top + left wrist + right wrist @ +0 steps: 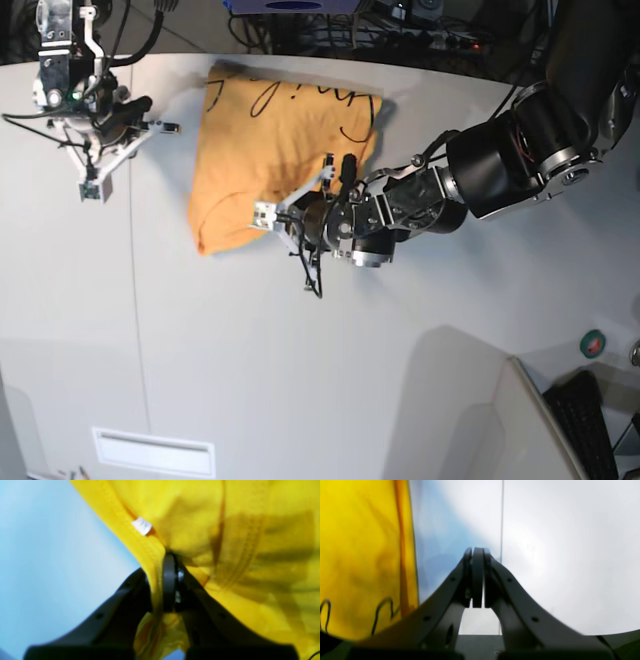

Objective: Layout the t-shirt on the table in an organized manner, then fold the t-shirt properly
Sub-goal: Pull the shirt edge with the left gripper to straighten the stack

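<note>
Limp, light shirt [270,150] near surface [300,380] far edge; left hand [160,580] pinching hem by tag [142,526], right hand [477,577] closed, empty.

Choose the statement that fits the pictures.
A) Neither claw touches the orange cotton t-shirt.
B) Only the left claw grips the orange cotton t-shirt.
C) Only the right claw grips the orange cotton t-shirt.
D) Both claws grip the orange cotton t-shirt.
B: the left claw is shut on a fold of the orange cotton t-shirt, while the right claw is shut on nothing above the white tabletop.
</note>
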Robot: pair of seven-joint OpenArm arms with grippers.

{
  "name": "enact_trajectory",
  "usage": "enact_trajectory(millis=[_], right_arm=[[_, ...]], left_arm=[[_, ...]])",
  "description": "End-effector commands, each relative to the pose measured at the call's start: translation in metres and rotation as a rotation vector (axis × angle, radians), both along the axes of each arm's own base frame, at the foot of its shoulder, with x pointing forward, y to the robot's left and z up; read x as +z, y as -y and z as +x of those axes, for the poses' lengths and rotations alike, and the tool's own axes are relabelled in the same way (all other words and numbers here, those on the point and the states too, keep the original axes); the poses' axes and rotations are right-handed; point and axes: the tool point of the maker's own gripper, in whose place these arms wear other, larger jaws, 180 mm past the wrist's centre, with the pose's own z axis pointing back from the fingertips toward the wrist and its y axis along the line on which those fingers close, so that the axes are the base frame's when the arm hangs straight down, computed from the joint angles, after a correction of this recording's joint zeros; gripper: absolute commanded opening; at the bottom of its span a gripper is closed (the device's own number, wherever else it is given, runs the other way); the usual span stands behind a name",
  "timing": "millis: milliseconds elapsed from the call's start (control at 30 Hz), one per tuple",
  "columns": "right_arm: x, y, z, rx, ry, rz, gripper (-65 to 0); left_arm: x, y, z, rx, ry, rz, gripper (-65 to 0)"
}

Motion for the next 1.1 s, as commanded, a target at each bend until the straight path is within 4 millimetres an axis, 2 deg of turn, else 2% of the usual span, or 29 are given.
enact_trajectory(millis=[0, 333, 500, 867, 1067], right_arm=[[0.007, 0.002, 0.008, 0.001, 0.035, -0.008, -65.0], [0.007, 0.002, 0.008, 0.001, 0.037, -0.008, -65.0], [0.007, 0.002, 0.008, 0.001, 0.037, -0.008, -65.0], [0.007, 0.003, 0.007, 0.001, 0.033, -0.009, -65.0], [0.007, 0.003, 0.006, 0.002, 0.032, -0.011, -65.0]], left_arm=[[0.002, -0.001, 0.001, -0.015, -0.007, 0.010, -65.0], [0.003, -0.005, 0.004, -0.011, -0.002, 0.021, -65.0], [0.000, -0.023, 0.014, 0.025, 0.024, 0.142, -65.0], [0.003, -0.017, 0.009, 0.085, -0.051, 0.087, -65.0], [0.014, -0.016, 0.024, 0.090, -0.023, 0.079, -65.0]])
